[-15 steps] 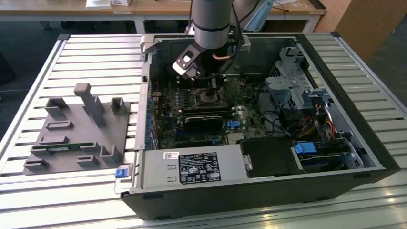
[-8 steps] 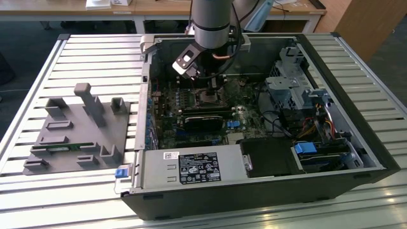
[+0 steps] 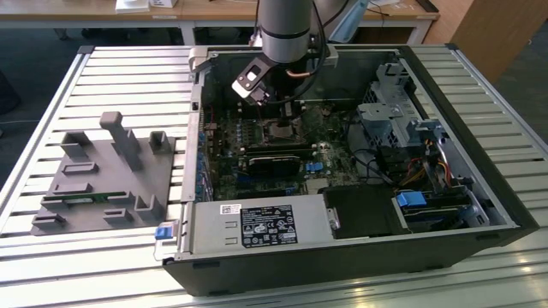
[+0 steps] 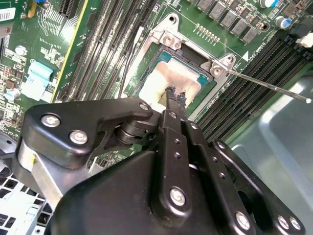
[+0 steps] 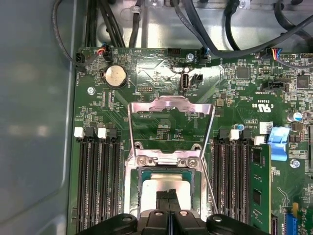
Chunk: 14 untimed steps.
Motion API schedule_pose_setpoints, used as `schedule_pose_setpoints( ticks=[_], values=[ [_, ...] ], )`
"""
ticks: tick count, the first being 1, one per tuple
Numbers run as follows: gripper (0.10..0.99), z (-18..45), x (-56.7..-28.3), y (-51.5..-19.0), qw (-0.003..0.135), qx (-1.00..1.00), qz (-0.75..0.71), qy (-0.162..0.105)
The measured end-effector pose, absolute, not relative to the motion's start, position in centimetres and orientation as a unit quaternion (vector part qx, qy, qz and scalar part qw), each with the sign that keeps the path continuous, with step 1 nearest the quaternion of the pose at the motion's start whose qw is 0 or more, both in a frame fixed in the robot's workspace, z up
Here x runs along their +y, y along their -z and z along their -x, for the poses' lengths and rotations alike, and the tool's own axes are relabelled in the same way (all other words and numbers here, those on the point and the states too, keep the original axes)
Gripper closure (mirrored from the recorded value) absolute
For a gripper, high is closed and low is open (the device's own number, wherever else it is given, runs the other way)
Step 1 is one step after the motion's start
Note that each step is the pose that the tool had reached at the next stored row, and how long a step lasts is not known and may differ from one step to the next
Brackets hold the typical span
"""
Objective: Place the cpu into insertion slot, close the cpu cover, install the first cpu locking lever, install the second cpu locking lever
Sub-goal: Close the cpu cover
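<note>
The cpu (image 5: pixel 151 191) lies seated in the insertion slot (image 5: pixel 129 196), directly under my end effector (image 5: pixel 168 196). My fingers are pressed together and hold nothing. Their tips are at the chip's smeared grey top, but I cannot tell if they touch it. The cpu cover (image 5: pixel 171 104) stands flipped open at the slot's edge. A thin lever rod (image 4: pixel 269 85) juts out unlatched.

Tool (image 5: pixel 168 193) low inside the computer case (image 3: pixel 325 266), raised cpu cover (image 5: pixel 171 104) standing just beyond it, memory slots (image 5: pixel 95 181) flanking closely, thin lever (image 4: pixel 266 85) jutting sideways, open room above.
</note>
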<state>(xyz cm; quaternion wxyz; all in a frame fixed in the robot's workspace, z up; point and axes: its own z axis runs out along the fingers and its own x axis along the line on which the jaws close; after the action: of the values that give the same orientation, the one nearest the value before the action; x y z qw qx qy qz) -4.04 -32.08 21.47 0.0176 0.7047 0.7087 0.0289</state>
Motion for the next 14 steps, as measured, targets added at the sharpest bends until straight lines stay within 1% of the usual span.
schedule_pose_setpoints(
  ticks=[14],
  values=[
    [0.980, 4.05, -32.20, -21.96, 0.016, 0.709, -0.705, -0.030]
  ],
)
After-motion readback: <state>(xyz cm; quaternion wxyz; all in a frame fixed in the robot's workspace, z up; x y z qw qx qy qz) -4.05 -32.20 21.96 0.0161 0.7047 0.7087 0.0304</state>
